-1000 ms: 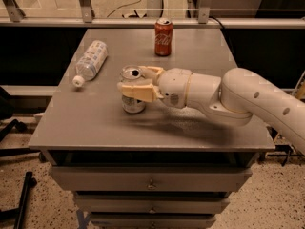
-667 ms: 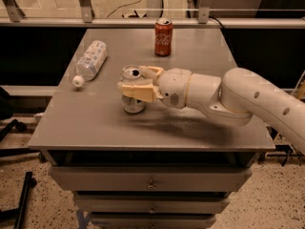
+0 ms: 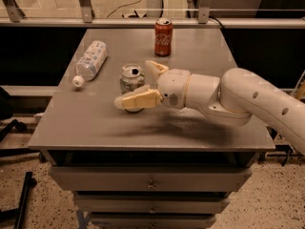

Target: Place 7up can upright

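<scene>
1. Grey table (image 3: 200,132): we list it with drawers (image 3: 150,179) under its top; it carries every item below.
2. White robot arm (image 3: 257,99): it reaches in from the right edge and lies low over the right half of the table top.
3. Gripper (image 3: 133,83): it sits near the table's middle. We see its two fingers spread apart, one across the front of the 7up can's lower part, the other behind and to the can's right. We see no squeeze on the can.
4. Clear plastic bottle (image 3: 90,60): it lies on its side at the back left, white cap toward the front left.
5. Red cola can (image 3: 163,37): it stands upright at the back centre, well apart from the gripper.
6. 7up can (image 3: 132,79): it stands on the table between the fingers, long axis vertical, silver pull-tab top up, base rim showing just below the front finger
</scene>
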